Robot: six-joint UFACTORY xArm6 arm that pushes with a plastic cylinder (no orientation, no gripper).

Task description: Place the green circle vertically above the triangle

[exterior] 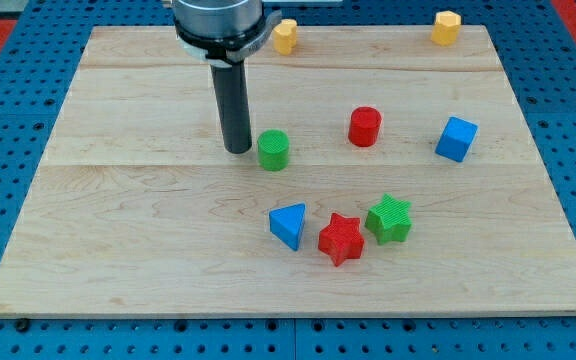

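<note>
The green circle block (274, 150) stands on the wooden board a little left of the middle. My tip (237, 149) rests on the board just left of it, close beside it; I cannot tell whether they touch. The blue triangle block (289, 224) lies lower down, slightly to the right of the green circle. The rod rises from the tip to the arm's head at the view's top.
A red star (341, 238) and a green star (389, 219) sit right of the triangle. A red cylinder (365, 126) and a blue cube (456, 138) lie to the right. Two yellow blocks (285, 36) (446, 27) sit at the board's top edge (368, 28).
</note>
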